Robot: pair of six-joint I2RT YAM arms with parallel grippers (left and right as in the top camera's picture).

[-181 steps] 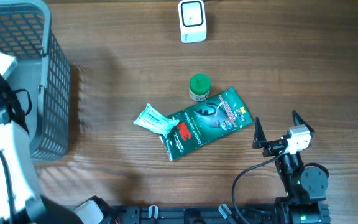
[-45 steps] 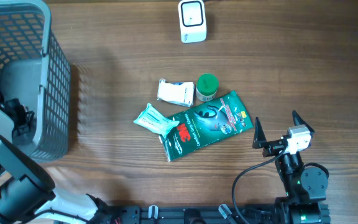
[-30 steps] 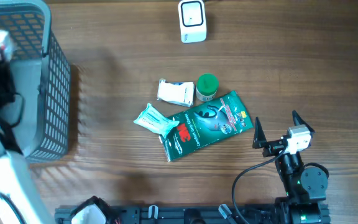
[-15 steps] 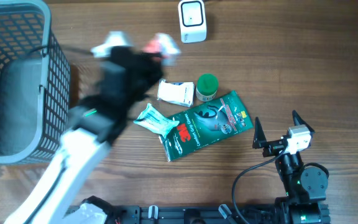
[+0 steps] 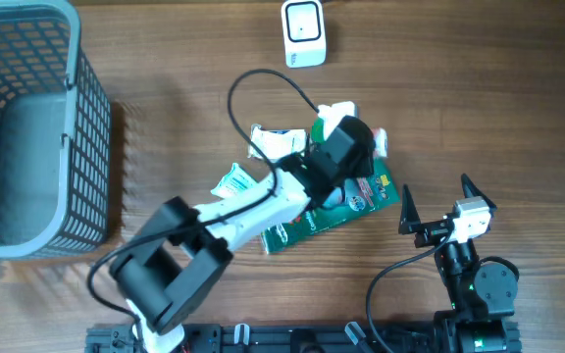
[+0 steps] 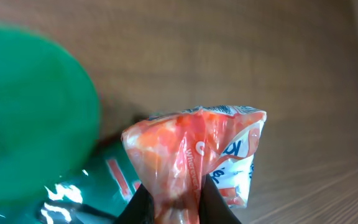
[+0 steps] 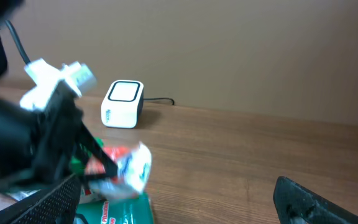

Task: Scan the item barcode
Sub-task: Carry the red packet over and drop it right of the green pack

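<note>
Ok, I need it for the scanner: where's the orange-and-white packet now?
Overhead, the packet is mid-table, pinched in the left gripper beside the green lid and over the green pouch, short of the white scanner.

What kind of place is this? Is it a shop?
Probably a pretend shop checkout, set up on a wooden table for robots to practise on. There is a little white barcode scanner, a grey shopping basket, and small packaged goods such as a green pouch.
</note>
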